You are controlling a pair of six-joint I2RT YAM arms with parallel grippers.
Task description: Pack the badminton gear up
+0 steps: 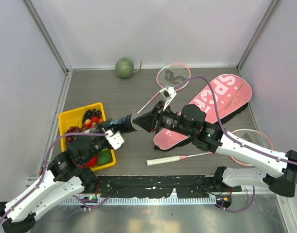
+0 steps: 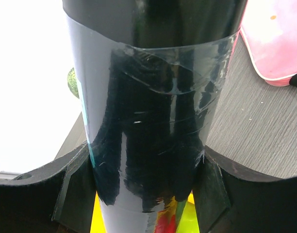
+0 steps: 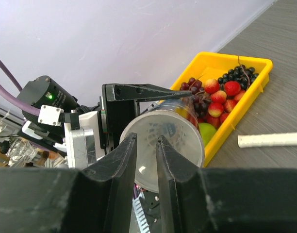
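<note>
My left gripper (image 1: 111, 132) is shut on the long black tube (image 1: 124, 123), held level above the table with its capped end facing right. In the left wrist view the tube (image 2: 153, 121) fills the gap between the fingers. My right gripper (image 1: 144, 121) sits right at the cap. Its jaws (image 3: 146, 141) stand slightly apart with nothing between them. Feathers of a shuttlecock (image 3: 169, 130) show faintly inside the tube (image 3: 187, 145). The pink bag (image 1: 221, 97) lies at the back right. One racket (image 1: 173, 76) lies behind it, the other (image 1: 255, 141) at the right, its white handle (image 1: 163, 160) pointing left.
The yellow fruit tray (image 1: 71, 116) stands at the left under the left arm, close below the tube. A green melon (image 1: 124, 68) rests at the back wall. Grey walls close the table on three sides.
</note>
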